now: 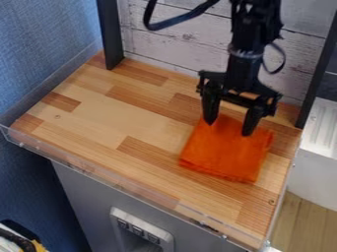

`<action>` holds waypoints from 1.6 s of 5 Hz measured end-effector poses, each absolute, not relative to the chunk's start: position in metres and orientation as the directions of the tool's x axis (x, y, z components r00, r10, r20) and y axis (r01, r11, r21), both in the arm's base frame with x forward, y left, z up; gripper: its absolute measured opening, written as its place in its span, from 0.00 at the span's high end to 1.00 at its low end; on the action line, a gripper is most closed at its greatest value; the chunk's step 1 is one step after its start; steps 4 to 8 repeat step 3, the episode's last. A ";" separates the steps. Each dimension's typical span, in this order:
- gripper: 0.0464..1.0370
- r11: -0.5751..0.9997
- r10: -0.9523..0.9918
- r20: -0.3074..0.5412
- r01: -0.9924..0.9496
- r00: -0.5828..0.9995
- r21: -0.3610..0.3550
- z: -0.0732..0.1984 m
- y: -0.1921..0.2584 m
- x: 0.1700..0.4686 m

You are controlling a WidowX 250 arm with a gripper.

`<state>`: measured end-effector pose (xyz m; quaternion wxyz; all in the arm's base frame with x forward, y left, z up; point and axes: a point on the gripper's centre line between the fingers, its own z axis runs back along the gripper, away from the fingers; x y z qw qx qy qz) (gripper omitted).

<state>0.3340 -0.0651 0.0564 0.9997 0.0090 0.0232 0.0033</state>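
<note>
The black gripper (228, 127) hangs from the top over the right part of the wooden table, its two fingers spread wide apart. Beneath and just in front of it lies an orange cloth (227, 153), folded into a rough square and flat on the wood. Both fingertips overlap the cloth's back part in the view; whether they touch it I cannot tell. No fabric is visibly pinched between them. The cloth's back edge is partly hidden behind the fingers.
The wooden tabletop (112, 125) has a low clear rim (131, 189) along its front edge. Behind stands a whitewashed plank wall (178, 42), with dark upright posts at left (110, 34) and right (317, 74). A white unit (317, 157) stands beyond the right edge.
</note>
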 end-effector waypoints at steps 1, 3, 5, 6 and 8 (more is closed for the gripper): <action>0.04 1.000 0.013 -0.027 -0.012 1.000 0.018 0.078 -0.070 0.346; 0.04 1.000 -0.005 0.022 0.005 1.000 0.007 0.112 -0.077 0.365; 0.04 1.000 -0.005 0.022 0.005 1.000 0.007 0.112 -0.077 0.365; 0.04 1.000 -0.005 0.022 0.005 1.000 0.007 0.112 -0.077 0.365; 0.04 1.000 -0.005 0.022 0.005 1.000 0.007 0.112 -0.077 0.365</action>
